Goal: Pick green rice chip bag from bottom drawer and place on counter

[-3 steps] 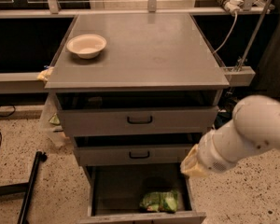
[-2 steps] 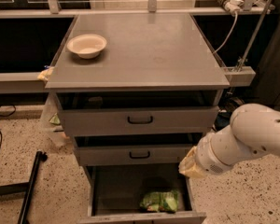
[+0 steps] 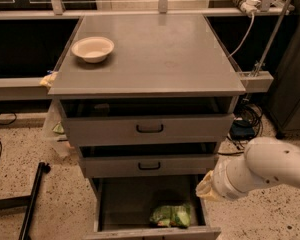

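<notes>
The green rice chip bag [image 3: 171,216] lies in the open bottom drawer [image 3: 125,199], near its front right corner. The counter [image 3: 150,54] is the flat grey top of the cabinet. My white arm [image 3: 265,169] reaches in from the right. Its gripper end [image 3: 206,186], a yellowish tip, is just right of the bottom drawer's right wall, above and to the right of the bag and not touching it.
A cream bowl [image 3: 92,48] stands on the counter's back left. Two shallower drawers with black handles [image 3: 150,128] are slightly open above the bottom drawer. A black pole [image 3: 32,204] lies on the floor at left. Cables and a rail [image 3: 257,79] are at right.
My arm has moved slightly down, so the gripper end is lower beside the bottom drawer. The bag and the drawers have not moved.
</notes>
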Robot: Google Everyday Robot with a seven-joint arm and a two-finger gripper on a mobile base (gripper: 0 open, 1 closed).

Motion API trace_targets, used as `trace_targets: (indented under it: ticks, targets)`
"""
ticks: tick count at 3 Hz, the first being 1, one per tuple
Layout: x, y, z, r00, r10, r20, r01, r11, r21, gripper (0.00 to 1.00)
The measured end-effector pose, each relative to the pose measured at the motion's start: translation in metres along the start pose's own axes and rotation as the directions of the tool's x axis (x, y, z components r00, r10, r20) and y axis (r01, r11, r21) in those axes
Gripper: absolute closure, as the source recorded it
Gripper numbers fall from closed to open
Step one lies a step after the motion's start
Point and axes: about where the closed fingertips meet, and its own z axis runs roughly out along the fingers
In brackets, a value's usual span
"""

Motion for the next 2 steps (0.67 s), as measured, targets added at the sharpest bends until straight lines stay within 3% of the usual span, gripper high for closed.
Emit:
trace_targets:
  ticks: [1,2]
  targets:
    - [0.021,-0.017,0.072,0.997,-0.044,0.061,0.044,0.999,-0.006,1.0]
    - [0.036,-0.039,0.14,0.992,-0.049,0.12,0.052,0.9983,-0.026,1.0]
